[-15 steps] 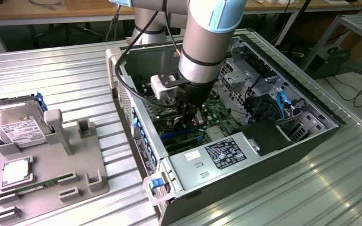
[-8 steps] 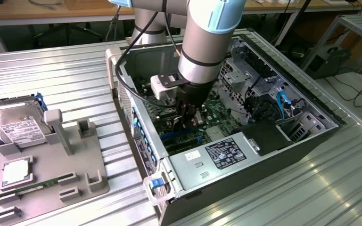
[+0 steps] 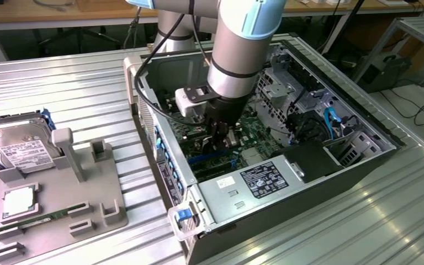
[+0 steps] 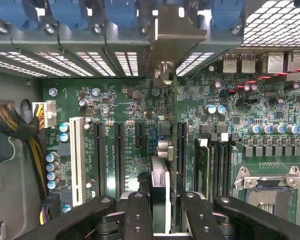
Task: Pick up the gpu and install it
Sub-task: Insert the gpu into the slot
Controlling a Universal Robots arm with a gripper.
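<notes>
Gripper (image 4: 160,212) narrow, clamped on gpu (image 4: 160,187), card edge-on between fingers (image 4: 137,215). Card upright over motherboard (image 4: 119,125) slots, bracket end reaching rear slot openings. Further off, open computer case (image 3: 220,190) on table (image 3: 64,94), arm reaching inside.

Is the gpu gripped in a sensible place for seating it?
Seemingly yes. The gripper pinches the gpu across its thin faces at the top edge, from above, card edge-on over the motherboard slots, bracket toward the case's rear openings.
</notes>
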